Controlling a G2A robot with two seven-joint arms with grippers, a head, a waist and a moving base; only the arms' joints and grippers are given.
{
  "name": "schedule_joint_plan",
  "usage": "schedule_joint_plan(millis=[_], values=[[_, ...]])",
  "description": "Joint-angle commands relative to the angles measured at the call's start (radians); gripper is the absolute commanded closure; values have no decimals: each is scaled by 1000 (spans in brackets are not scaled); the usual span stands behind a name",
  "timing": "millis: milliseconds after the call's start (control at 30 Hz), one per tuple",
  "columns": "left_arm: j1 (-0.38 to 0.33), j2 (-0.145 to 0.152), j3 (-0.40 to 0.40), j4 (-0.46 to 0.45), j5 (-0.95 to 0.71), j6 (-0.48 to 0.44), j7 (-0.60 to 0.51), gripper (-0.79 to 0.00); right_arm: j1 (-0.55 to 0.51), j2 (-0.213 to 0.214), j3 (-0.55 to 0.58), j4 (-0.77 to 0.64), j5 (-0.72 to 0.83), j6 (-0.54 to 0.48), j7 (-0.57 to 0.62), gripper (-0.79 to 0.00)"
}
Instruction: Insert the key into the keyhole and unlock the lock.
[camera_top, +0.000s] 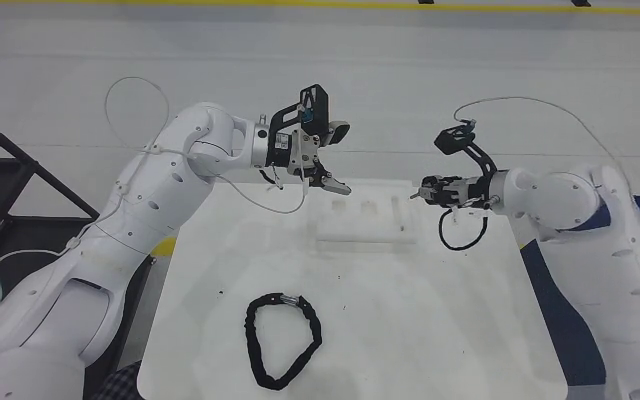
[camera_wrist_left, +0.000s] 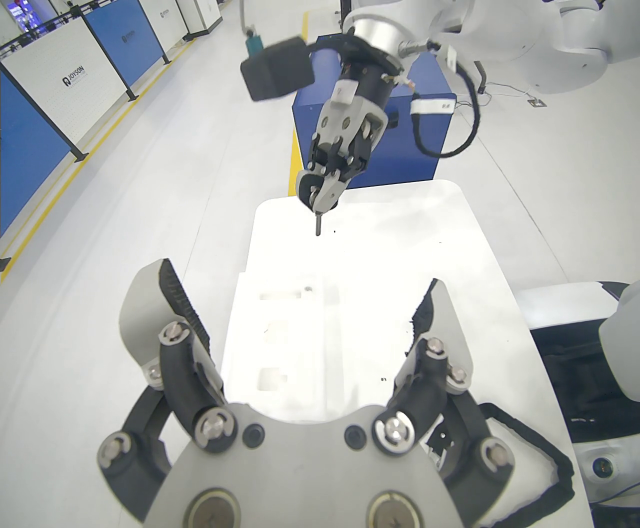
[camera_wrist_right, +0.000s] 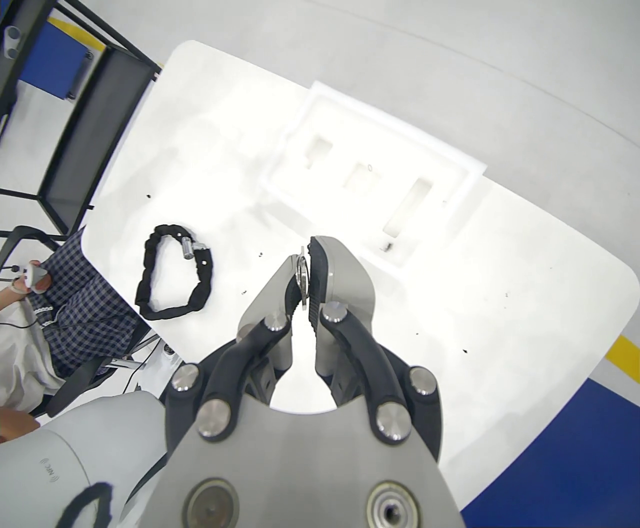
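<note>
We saw matt black cloth sleeving the chain lock (camera_top: 284, 338), a shiny metal key (camera_wrist_right: 302, 274), and a matt foam tray (camera_top: 366, 237).

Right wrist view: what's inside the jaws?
The key, pinched edge-on in the right gripper, jaws shut on it. Its metal head shows between them. The blade is covered here, though the left wrist view shows its tip poking out below.
</note>
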Motion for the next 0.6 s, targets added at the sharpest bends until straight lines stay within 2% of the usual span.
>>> schedule_joint_plan(millis=[0,200,567], values=[[0,0,0,0,0,0,0,-785,-33,8,44,-37,31,-9,-4,0],[0,0,0,0,0,0,0,-785,-95,22,117,-100,72,-27,-35,0],[0,0,0,0,0,0,0,-785,-108,27,129,-94,65,-29,-44,0]])
